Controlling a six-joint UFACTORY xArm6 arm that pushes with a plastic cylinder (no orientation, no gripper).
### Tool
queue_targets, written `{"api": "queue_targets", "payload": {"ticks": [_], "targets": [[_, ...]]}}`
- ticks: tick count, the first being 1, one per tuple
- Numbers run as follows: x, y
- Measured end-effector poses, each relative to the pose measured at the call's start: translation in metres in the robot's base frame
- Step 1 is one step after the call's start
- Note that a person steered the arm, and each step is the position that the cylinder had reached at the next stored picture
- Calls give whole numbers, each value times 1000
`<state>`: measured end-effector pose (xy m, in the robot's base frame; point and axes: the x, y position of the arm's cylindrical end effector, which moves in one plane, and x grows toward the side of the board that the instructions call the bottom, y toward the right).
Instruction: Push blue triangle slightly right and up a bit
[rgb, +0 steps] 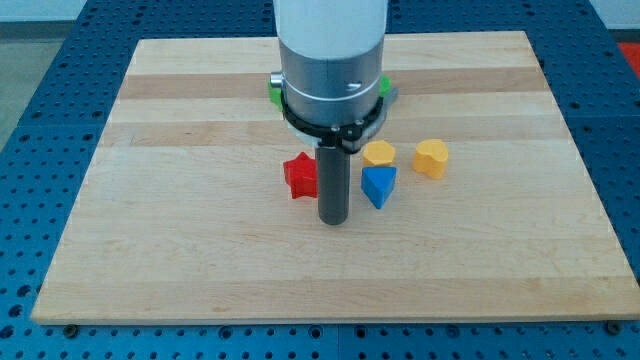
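The blue triangle (378, 185) lies near the middle of the wooden board (200, 250). My tip (333, 219) rests on the board just left of and slightly below the blue triangle, with a small gap between them. A red star (300, 175) sits just left of the rod, close to it. A yellow block (379, 153) sits directly above the blue triangle, nearly touching it.
A second yellow block (431, 158) lies to the right of the blue triangle. Green blocks (273, 90) show partly behind the arm's grey and white body (330, 60), which hides the board's upper middle.
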<state>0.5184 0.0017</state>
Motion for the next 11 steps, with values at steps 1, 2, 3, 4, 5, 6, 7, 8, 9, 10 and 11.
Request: {"api": "queue_targets", "payload": {"ticks": [1,2,3,4,5,6,7,8,9,10,11], "targets": [[-4,21],[-21,34],[-32,55],[-35,72],[-41,81],[-53,85],[-68,85],[-76,85],[-79,85],[-83,85],[-85,82]]}}
